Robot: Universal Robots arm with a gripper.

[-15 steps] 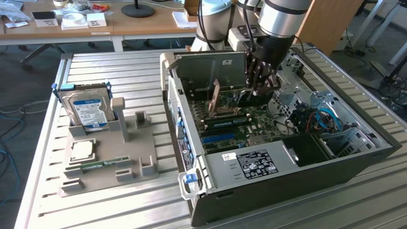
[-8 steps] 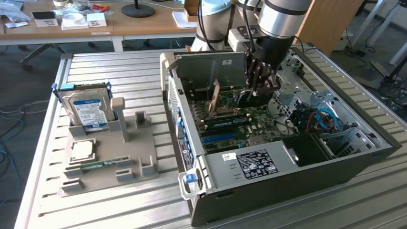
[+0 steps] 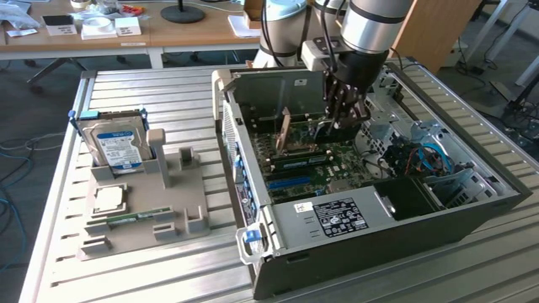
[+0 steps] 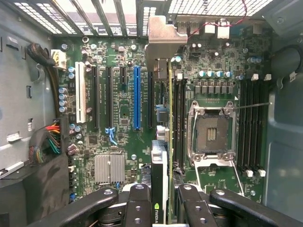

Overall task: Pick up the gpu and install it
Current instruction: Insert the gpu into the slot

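- Gpu hangs edge-on over the motherboard, grasped between the gripper's fingers, toward twelve o'clock inside the case in the exterior view.
- Seating it well likely needs the card upright, its edge parallel to the blue slot, and its bracket lined up with the rear openings.

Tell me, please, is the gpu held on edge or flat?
On edge: the gripper clamps the gpu with its thin edge facing the wrist camera, perpendicular to the motherboard. Seated in a slot: no.
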